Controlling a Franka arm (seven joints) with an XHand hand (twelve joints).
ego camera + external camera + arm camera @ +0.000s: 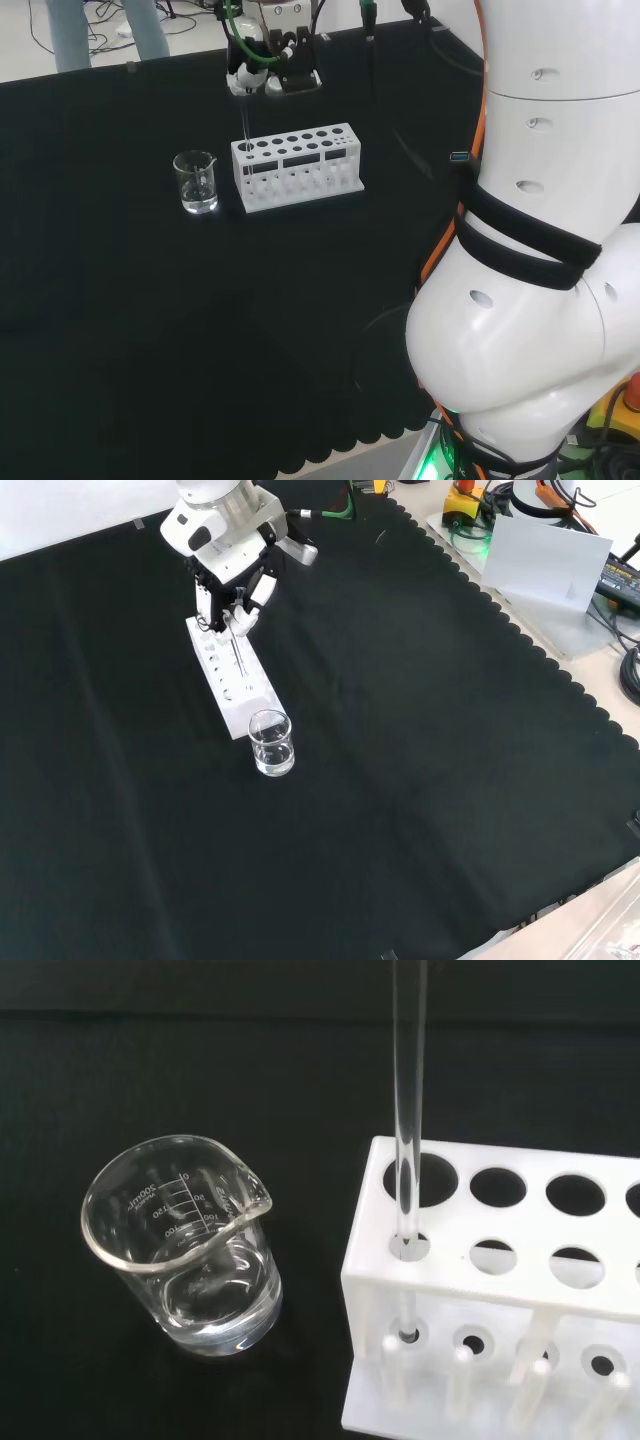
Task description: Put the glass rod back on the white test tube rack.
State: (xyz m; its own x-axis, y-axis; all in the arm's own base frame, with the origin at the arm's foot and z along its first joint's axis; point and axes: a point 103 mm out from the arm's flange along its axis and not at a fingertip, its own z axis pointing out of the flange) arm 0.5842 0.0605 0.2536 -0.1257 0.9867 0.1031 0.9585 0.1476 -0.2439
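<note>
The white test tube rack [297,165] [236,677] [520,1280] stands on the black cloth, with two rows of round holes in its top. A thin clear glass rod [245,140] [239,652] [408,1110] stands upright in the end hole nearest the beaker. In the wrist view it passes through the top hole down to the rack's base. The black and white hand [272,70] [230,575] hangs directly above that end of the rack, its fingers curled round the rod's upper end.
A clear glass beaker [196,182] [271,743] [185,1245] with a spout stands close beside the rack's rod end. In the head view the arm's white links [540,250] rise at the right. Boxes and cables lie past the cloth's scalloped edge [520,630].
</note>
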